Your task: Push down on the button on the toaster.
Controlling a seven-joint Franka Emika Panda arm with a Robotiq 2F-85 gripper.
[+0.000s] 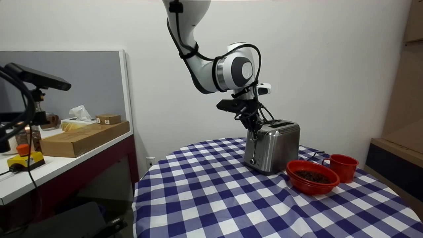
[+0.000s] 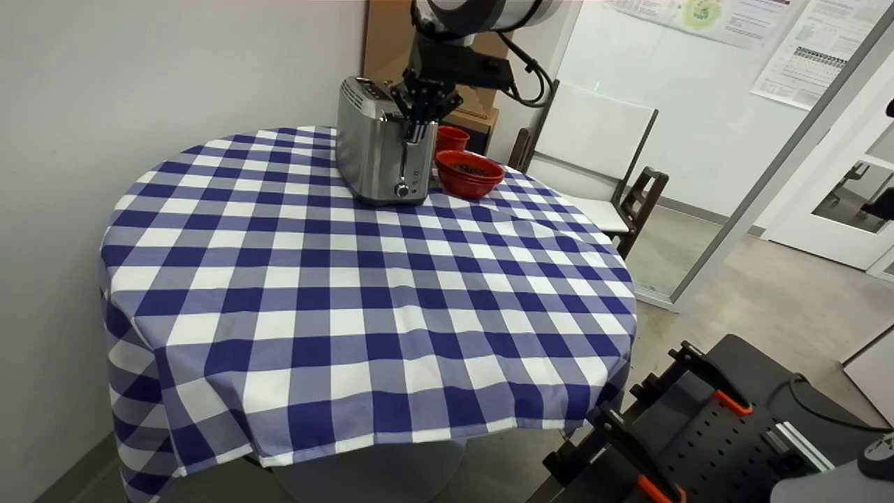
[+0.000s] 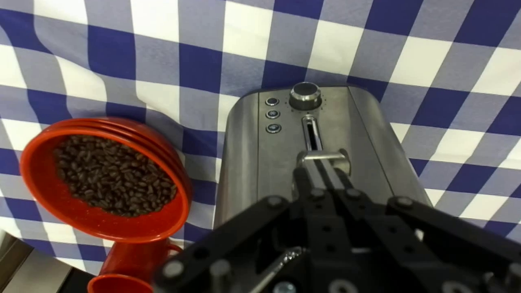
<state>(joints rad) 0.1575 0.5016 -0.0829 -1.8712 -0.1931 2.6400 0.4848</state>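
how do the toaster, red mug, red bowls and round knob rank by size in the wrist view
1. Toaster, though partly covered
2. Red bowls, taken as one stack
3. Red mug, by the part showing; the bottom edge cuts it off
4. Round knob

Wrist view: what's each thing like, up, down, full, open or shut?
Toaster: upright.
Lever: up, not pushed down.
Gripper: shut, right at the lever.
Dial: setting unreadable.
Buttons: unclear if pressed.
Red bowls: stacked, top one partly filled with brown beans.
Red mug: upright, inside unclear.
Checked tablecloth: spread out, rumpled near the bowls.
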